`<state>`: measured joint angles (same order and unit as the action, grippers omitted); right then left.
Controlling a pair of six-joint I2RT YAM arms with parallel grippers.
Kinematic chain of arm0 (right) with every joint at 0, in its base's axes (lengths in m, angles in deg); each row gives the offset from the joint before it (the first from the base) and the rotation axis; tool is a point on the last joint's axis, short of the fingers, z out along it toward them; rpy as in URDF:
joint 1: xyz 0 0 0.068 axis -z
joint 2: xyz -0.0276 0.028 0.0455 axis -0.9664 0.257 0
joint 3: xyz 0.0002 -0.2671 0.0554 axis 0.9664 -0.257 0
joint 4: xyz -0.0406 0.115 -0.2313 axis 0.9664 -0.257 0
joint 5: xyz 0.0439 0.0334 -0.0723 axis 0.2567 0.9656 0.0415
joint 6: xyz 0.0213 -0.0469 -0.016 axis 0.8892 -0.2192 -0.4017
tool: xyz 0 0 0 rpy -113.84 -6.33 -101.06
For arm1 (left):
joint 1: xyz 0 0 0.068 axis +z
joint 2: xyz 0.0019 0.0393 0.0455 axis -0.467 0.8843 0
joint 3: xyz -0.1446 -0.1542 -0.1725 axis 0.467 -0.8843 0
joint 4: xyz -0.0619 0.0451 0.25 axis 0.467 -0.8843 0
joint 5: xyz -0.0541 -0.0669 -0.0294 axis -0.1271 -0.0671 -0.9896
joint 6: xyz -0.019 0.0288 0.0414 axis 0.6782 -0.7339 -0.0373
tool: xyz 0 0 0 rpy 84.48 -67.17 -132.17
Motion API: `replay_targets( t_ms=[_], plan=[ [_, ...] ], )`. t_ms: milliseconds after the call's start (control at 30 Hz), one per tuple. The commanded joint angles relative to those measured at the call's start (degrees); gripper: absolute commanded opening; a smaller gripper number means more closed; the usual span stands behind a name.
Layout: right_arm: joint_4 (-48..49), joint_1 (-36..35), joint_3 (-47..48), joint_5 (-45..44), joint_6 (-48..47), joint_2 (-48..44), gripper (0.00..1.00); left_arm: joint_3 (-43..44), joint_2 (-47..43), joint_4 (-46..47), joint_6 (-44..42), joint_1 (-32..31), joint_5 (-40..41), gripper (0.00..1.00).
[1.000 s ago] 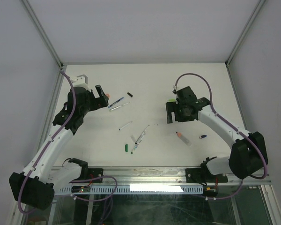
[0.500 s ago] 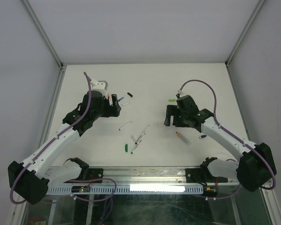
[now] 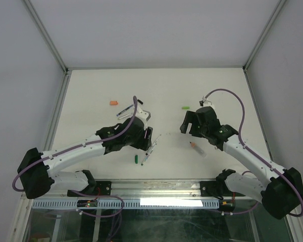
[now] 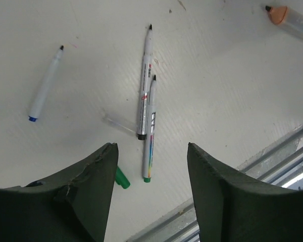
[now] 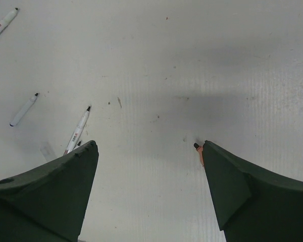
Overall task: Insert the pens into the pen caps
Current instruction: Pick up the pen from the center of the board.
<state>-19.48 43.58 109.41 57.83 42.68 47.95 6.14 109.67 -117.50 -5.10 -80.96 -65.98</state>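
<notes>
Where the arms stood: left arm over the near middle of the table [image 3: 91, 91], right arm over its right half.
Left gripper [image 4: 151, 146]: jaws partly apart, nothing held, poised above two pens.
Black-ended pen [image 4: 145, 80]: flat on the table, touching the green-ended pen [image 4: 150, 136] alongside it.
Blue-ended pen [image 4: 44, 85]: lying apart, to their left in the wrist view.
Dark green cap [image 4: 122, 179]: on the table, just beside the left gripper's finger.
Right gripper [image 5: 150, 143]: jaws wide apart, empty.
Orange-tipped pen [image 3: 197, 147]: on the table, its tip just beside the right gripper's finger.
Orange cap [image 3: 112, 103]: far left, near a dark blue pen [image 3: 124, 109].
Light green cap [image 3: 186, 107]: just beyond the right gripper.
</notes>
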Motion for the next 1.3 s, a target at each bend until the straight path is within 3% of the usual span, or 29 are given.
replay_targets(
  t_ms=[0, 300, 1267],
  plan=[
    [3.79, 0.05, 0.18, -0.46, 1.55, -0.74, 0.86, -1.28, 1.54, 0.1, 4.15, -3.39, 1.15, 0.56],
    [4.45, 0.06, -0.47, 0.82, 1.44, -0.22, 0.86, -3.62, 6.07, 0.14, 5.62, -6.98, -0.34, 0.5],
    [4.52, -0.02, -1.03, 1.37, 1.46, -1.82, 0.84, -1.71, 20.41, 1.41, 5.05, -10.67, 2.1, 0.45]
  ],
)
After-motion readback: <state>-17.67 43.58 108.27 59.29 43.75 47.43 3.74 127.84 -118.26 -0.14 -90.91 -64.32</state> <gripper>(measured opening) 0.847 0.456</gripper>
